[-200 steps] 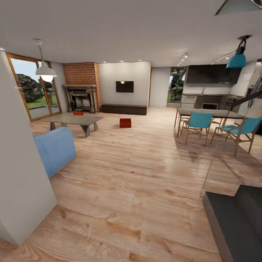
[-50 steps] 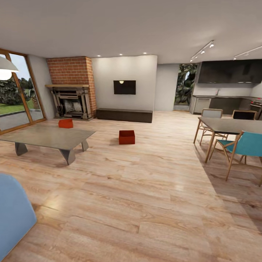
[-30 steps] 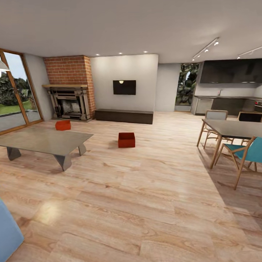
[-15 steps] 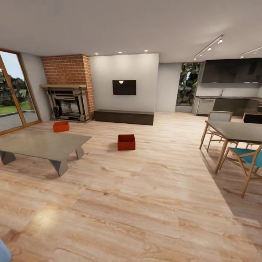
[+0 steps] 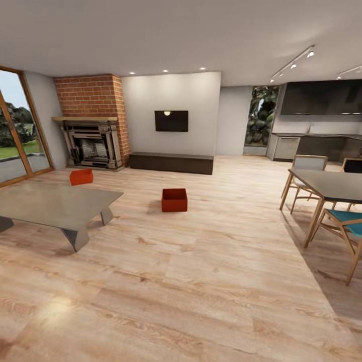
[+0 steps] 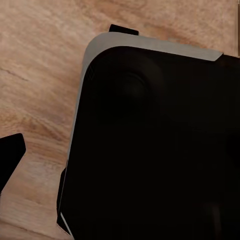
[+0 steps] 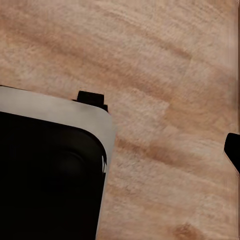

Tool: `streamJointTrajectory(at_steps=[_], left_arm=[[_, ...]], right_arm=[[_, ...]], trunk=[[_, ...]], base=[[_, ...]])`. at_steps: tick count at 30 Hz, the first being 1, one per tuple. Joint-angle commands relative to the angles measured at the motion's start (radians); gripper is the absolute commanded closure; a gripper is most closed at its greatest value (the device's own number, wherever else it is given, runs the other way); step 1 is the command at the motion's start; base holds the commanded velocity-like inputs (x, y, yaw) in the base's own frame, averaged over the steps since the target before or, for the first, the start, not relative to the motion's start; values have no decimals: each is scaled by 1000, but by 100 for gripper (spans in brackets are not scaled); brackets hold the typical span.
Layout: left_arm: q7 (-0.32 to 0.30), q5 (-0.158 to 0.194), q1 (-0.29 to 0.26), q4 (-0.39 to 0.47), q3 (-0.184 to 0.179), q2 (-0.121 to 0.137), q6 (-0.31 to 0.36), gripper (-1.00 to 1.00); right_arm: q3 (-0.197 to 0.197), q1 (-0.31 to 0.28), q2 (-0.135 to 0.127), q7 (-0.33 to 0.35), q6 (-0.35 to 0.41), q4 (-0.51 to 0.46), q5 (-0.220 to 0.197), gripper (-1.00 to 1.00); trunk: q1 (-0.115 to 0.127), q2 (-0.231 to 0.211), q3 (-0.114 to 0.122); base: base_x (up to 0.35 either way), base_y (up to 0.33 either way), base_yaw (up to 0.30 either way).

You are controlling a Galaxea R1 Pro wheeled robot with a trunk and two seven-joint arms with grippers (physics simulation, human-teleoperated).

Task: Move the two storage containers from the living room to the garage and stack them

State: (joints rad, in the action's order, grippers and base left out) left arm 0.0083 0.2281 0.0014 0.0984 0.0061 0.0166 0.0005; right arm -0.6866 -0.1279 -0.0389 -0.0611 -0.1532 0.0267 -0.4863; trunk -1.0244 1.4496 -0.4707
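Head view: one storage container (image 5: 174, 200) sits on the wood floor (image 5: 201, 281) at frame centre, the other (image 5: 81, 176) at left behind the low table (image 5: 55, 203). Wrist views: dark robot base (image 6: 155, 145) over planks; both pincers' state, can't tell.

Pretty clearly someone's home, open-plan living room flowing into a kitchen. Brick fireplace (image 5: 93, 120) upper left, wall TV (image 5: 171, 121) at center over a long dark cabinet (image 5: 171, 163), low coffee table (image 5: 53, 205) at left, dining table (image 5: 329, 185) with chairs at right, kitchen counters (image 5: 314, 146) behind.
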Motion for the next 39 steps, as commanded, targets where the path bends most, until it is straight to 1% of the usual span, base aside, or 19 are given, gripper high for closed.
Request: streamJointTrajectory(at_steps=[1,39], left_arm=[[1,5,0,1,0,0,0,-100],[1,5,0,1,0,0,-2,-100]], right_arm=[[-8,-1,1,0,-5,2,-8,-100],[-5,-1,4,-2,-6,2,-10,-100]], trunk=[[-1,0,-1],[-1,0,-1]], base=[[325,0,0],[325,0,0]])
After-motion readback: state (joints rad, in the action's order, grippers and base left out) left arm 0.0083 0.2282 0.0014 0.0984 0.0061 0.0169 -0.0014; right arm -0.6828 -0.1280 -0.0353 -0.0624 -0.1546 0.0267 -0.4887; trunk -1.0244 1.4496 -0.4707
